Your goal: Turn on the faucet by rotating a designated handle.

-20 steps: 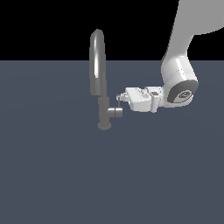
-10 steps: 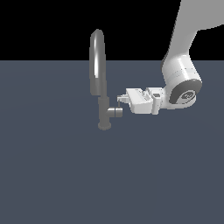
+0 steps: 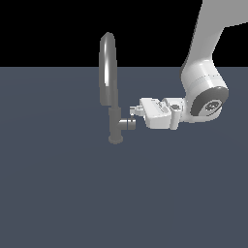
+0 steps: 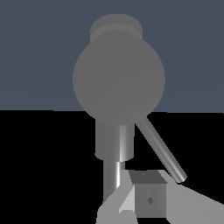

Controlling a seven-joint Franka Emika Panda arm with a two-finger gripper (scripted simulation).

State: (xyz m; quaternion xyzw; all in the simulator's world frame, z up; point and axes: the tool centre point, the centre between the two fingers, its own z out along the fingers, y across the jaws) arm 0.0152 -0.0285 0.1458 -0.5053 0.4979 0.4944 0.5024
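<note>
Grey handle (image 3: 128,124) juts sideways from faucet (image 3: 110,87) column toward gripper (image 3: 135,111), which lies horizontal, fingertips just above the stub's end; finger spread can't be told; lever pin (image 4: 161,150) angles beside fingertip.

The arm (image 3: 213,29) is smooth and white, a thick rounded link widening into a bulbous wrist joint (image 3: 202,89). That joint ends in a flat round cap (image 3: 211,105) of dark grey, ringed in lighter grey and carrying small pale markings at its centre. From it extends a boxy white hand body (image 3: 157,113) with bevelled edges, faint grey seams and a small dark round spot on the collar joining it to the wrist. The gripper (image 3: 133,110) is tipped with short pale-grey fingers. In the wrist view one finger (image 4: 148,199) shows as an angular grey block with a darker square pad face bearing a small diamond-shaped mark, flanked by lighter sloped surfaces.
</note>
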